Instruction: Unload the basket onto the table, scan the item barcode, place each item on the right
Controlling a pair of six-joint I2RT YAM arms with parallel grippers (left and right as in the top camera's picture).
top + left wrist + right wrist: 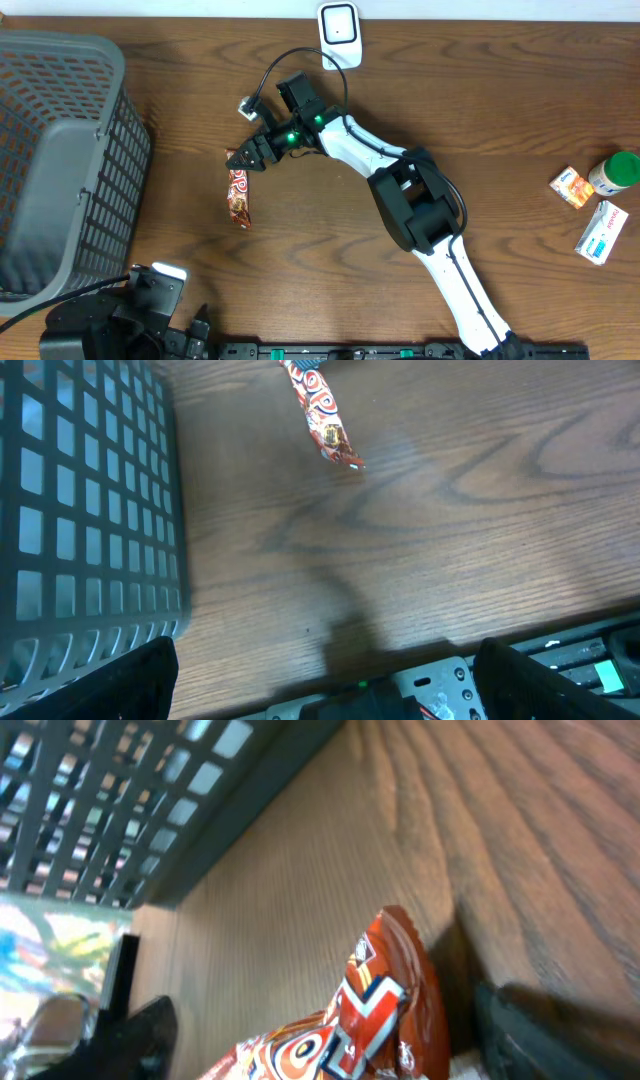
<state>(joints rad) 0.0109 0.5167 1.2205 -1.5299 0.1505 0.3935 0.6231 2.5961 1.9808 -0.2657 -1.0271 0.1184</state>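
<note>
Red-and-orange snack wrapper (pixel 239 192) on the worktop (pixel 480 110), with the right gripper (pixel 248 158) at its upper end.
Overhead: the long, crinkled wrapper lies right of the grey basket (pixel 60 160), partly hidden under the gripper. Left wrist: the left gripper (pixel 325 665) is spread and empty, and the frame's top edge cuts the wrapper off. Right wrist: the fingers are spread either side of the glossy end, not pinching it, and the print is too blurred to read.

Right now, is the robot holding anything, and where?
Nothing yet. The right gripper straddles one end of the snack wrapper, jaws open, not pinching; the left gripper is empty.
</note>
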